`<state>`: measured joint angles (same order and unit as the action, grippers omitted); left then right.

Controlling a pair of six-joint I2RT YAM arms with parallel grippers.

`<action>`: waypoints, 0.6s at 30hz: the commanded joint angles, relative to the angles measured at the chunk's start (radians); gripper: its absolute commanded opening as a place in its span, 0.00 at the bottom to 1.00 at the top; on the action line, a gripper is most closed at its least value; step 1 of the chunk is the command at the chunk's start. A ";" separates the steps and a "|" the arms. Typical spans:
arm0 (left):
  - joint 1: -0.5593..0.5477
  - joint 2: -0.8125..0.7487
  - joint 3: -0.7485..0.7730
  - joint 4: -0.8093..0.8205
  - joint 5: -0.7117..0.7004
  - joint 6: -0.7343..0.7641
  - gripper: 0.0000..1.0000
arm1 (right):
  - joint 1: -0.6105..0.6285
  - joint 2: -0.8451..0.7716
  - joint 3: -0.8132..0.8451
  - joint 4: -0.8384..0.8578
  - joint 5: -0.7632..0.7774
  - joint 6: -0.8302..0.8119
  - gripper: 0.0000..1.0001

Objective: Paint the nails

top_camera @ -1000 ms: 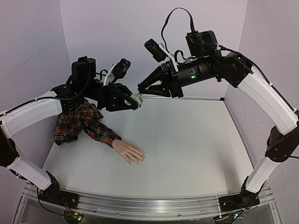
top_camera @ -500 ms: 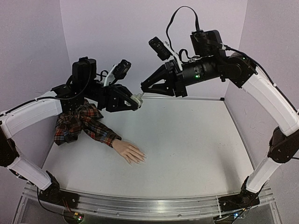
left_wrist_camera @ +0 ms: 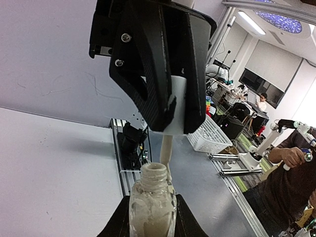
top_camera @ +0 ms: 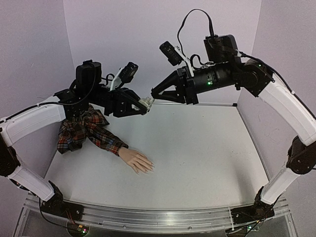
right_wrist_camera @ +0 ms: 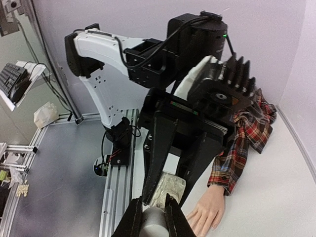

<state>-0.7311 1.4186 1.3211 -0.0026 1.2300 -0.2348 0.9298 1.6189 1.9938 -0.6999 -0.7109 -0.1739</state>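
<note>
My left gripper [top_camera: 141,105] is shut on a small glass bottle [top_camera: 145,103], held in the air with its neck open [left_wrist_camera: 152,205]. My right gripper [top_camera: 153,94] is shut on the bottle's cap [left_wrist_camera: 178,106]. The cap's pale brush stem [left_wrist_camera: 166,150] is out of the bottle, just behind its neck. In the right wrist view the cap [right_wrist_camera: 153,222] sits between my jaws, with the bottle [right_wrist_camera: 168,190] just beyond. The peach mannequin hand [top_camera: 137,161] lies palm down on the table below, in a red plaid sleeve [top_camera: 86,129]. Its nails [top_camera: 148,168] are too small to make out.
The white table [top_camera: 207,158] has purple walls at the back and both sides. An aluminium rail [top_camera: 148,217] runs along the near edge. The mannequin hand [right_wrist_camera: 207,210] and sleeve [right_wrist_camera: 242,133] lie left of centre.
My right arm has drawn back to the right, with the cap staying close to the bottle. The left arm and the mannequin hand have barely moved.
</note>
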 commanded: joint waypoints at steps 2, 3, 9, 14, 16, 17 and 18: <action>0.004 -0.068 -0.021 -0.032 -0.105 0.069 0.00 | -0.005 -0.121 -0.089 0.124 0.170 0.126 0.00; 0.004 -0.077 -0.029 -0.047 -0.131 0.085 0.00 | -0.005 -0.139 -0.116 0.132 0.190 0.141 0.00; 0.004 -0.177 -0.120 -0.064 -0.364 0.167 0.00 | -0.006 -0.226 -0.275 0.178 0.283 0.274 0.00; 0.004 -0.289 -0.213 -0.041 -0.623 0.204 0.00 | -0.006 -0.255 -0.436 0.215 0.407 0.359 0.00; 0.004 -0.346 -0.250 -0.019 -0.744 0.221 0.00 | -0.005 -0.235 -0.483 0.230 0.434 0.387 0.00; 0.004 -0.376 -0.276 -0.005 -0.796 0.227 0.00 | -0.004 -0.211 -0.499 0.244 0.437 0.407 0.00; 0.004 -0.404 -0.296 0.010 -0.846 0.232 0.00 | -0.004 -0.187 -0.516 0.265 0.436 0.436 0.00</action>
<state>-0.7311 1.1288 1.0806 -0.0715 0.6672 -0.0571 0.9298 1.3704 1.5402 -0.5195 -0.3577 0.1519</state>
